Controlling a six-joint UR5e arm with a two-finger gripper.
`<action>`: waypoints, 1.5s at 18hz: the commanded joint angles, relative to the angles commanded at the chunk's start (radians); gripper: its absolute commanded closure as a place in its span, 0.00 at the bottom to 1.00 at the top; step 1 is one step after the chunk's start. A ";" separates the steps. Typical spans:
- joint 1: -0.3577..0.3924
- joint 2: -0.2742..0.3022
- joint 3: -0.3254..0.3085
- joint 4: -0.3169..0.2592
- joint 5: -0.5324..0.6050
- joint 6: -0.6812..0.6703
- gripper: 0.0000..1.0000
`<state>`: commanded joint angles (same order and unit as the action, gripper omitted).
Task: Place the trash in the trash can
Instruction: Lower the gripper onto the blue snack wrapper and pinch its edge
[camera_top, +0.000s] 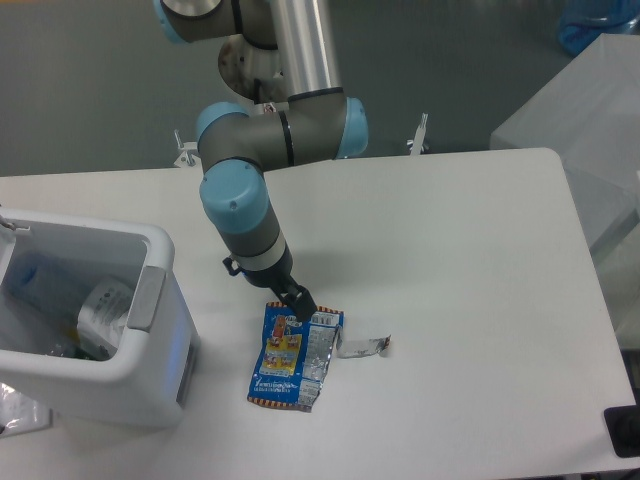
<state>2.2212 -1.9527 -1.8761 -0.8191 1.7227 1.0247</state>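
Reaching down at the lower middle of the frame, our pincer (298, 308) is still a little above the top edge of the snack packet (290, 358), which lies flat on the white counter (450, 260). Its dark tips stand wide apart and do not have the packet pinched yet. A small foil scrap (362, 347) lies just right of the packet. The trash can (150, 300) stands at the lower left, with a crumpled wrapper (103, 305) already inside. We judge the step in hand to be gripping the packet. To do it well we should catch its raised upper edge firmly, lift straight up, and carry it left above the thick rim before letting go.
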 joint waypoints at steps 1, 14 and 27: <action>0.000 -0.005 0.002 0.003 0.000 0.002 0.00; 0.000 -0.055 0.017 0.011 0.003 -0.005 0.00; 0.000 -0.066 0.031 0.009 0.003 -0.044 0.46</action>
<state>2.2212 -2.0187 -1.8454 -0.8099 1.7257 0.9802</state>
